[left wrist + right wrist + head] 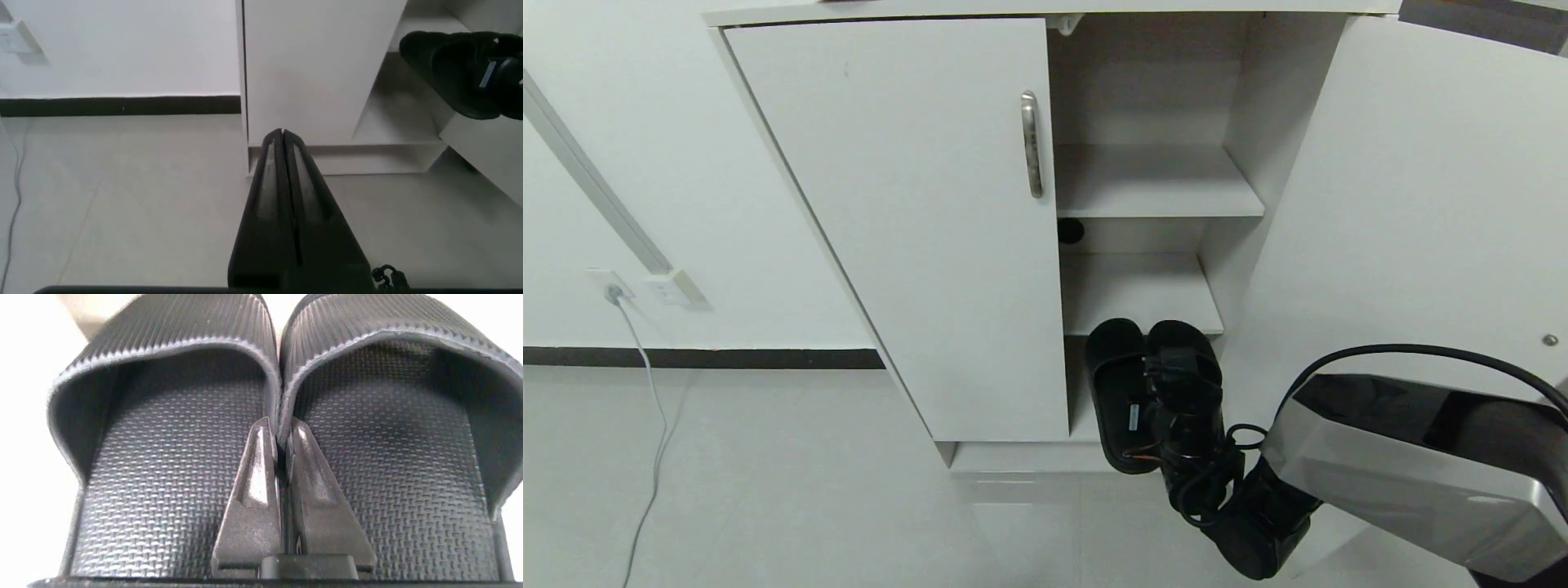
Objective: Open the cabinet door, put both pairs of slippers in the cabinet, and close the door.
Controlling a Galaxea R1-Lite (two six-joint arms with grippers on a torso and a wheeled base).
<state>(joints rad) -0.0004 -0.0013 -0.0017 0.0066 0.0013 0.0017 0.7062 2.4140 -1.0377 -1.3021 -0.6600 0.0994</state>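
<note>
At the open cabinet [1152, 175], the right end effector [279, 437] pinches the black slippers [1117, 384].

A white cabinet [915, 229] stands on the tiled floor [768, 490]; a cable [644, 514] lies there.

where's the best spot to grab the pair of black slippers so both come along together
Pinch the two inner strap walls where the slippers touch side by side, coming in from the heel end. The straps arch up and open toward the heels, so one finger slides under each; the right gripper is shut on exactly that seam, holding both at the open cabinet.
</note>
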